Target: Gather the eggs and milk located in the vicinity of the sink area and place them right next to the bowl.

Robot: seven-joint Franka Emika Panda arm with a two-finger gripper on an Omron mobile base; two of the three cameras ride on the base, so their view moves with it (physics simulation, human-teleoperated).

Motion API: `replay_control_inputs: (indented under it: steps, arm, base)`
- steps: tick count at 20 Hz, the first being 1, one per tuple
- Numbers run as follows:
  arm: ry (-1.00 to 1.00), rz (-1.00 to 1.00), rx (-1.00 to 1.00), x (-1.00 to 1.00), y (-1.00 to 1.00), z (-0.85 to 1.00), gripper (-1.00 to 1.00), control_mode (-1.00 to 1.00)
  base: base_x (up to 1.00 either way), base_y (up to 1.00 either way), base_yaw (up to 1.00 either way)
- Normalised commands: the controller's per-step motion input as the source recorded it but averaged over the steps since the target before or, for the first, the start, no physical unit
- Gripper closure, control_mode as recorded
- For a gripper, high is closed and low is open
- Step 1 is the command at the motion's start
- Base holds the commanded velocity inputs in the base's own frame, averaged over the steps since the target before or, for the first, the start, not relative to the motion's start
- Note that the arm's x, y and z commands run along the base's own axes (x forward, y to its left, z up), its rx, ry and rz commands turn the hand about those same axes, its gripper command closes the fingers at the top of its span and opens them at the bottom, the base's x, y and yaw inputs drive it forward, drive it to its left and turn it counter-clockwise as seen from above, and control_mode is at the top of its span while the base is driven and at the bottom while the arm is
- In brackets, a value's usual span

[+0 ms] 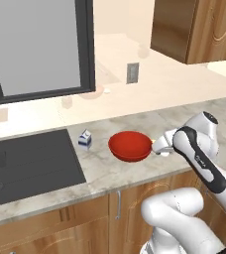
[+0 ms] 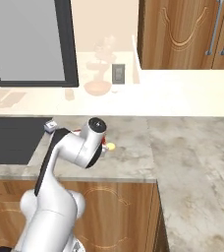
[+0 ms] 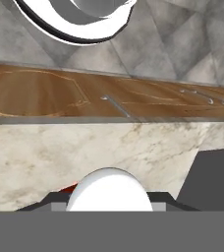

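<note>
At frame centre-right, gripper (image 1: 163, 151) clenched on an egg (image 3: 109, 190) beside the bowl (image 1: 130, 145). Lower gently, release clear of the rim so it won't roll.

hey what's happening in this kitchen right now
A white robot arm is working at the counter. Its gripper sits low by the right side of the red bowl, shut on an egg seen close up in the hand view. The milk stands on the counter between the sink and the bowl, not yet right beside the bowl. A small yellowish egg lies on the counter just past the arm.
</note>
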Motion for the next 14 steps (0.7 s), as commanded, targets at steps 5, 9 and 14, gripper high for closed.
replay_control_inputs:
  steps: [5,9,14]
  arm:
    - [0.04,0.11,0.00,0.33,-0.43,-0.16,1.00,-1.00]
    - [0.00,0.16,0.00,0.32,-0.40,-0.35,1.00,-1.00]
    - [-0.07,0.17,0.00,0.23,-0.16,-0.37,1.00,-1.00]
  base:
    - [0.00,0.00,0.00]
    - [0.00,0.00,0.00]
    - [0.00,0.00,0.00]
